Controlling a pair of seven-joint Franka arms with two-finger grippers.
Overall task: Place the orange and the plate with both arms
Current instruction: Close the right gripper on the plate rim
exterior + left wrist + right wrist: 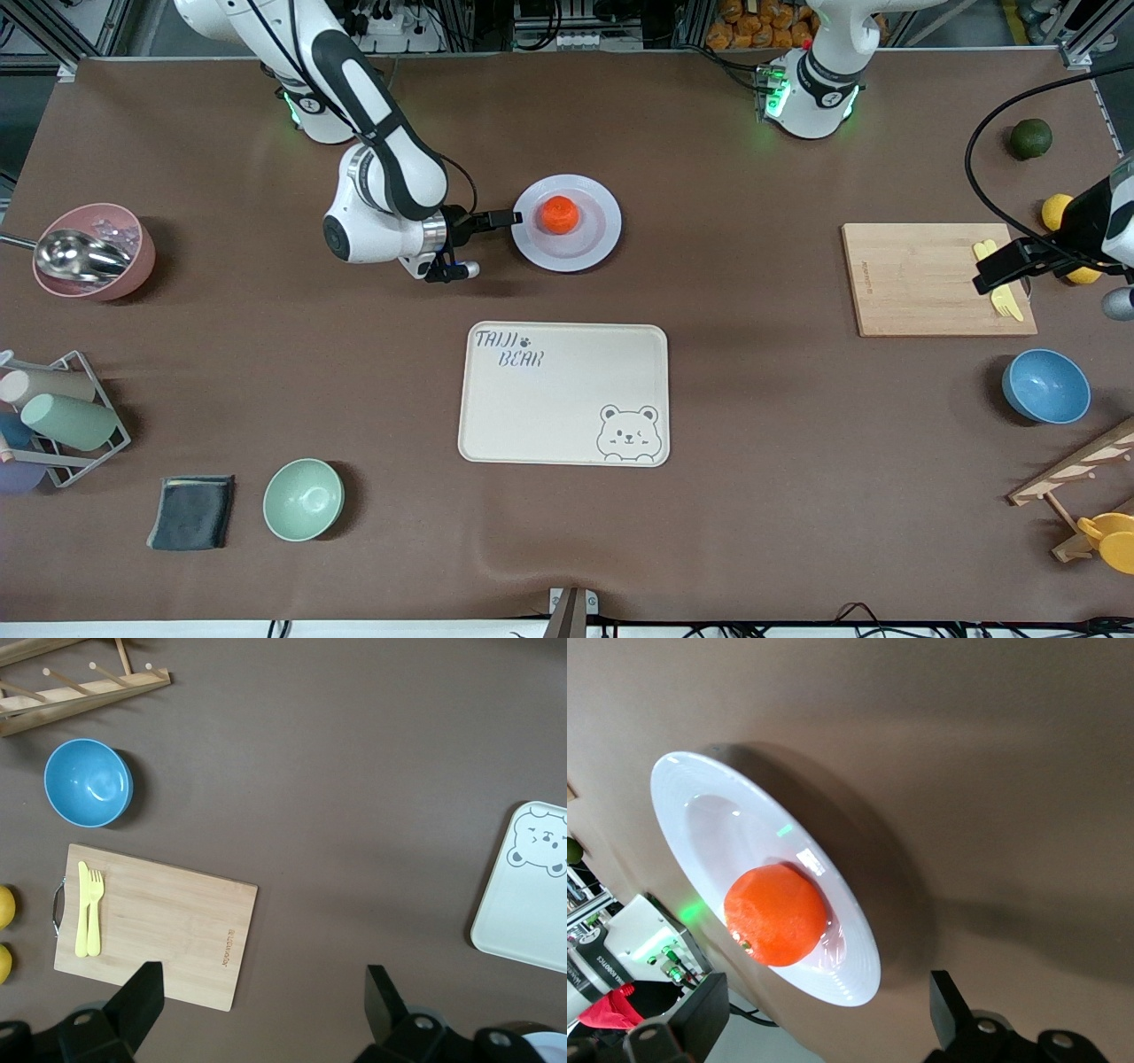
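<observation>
Right gripper [507,218] is spread wide with nothing in it, turned sideways right at the rim of the plate [604,221] on the side toward the right arm's end of the table, with the orange [560,214] sitting in the middle of that plate. Plate's farther from the front camera than the bear tray [563,392]. Left gripper [261,997] is also wide open and holding nothing, hanging over the cutting board [921,279] with the yellow fork [996,278] on it, blue bowl [1045,386] a bit nearer the camera.
</observation>
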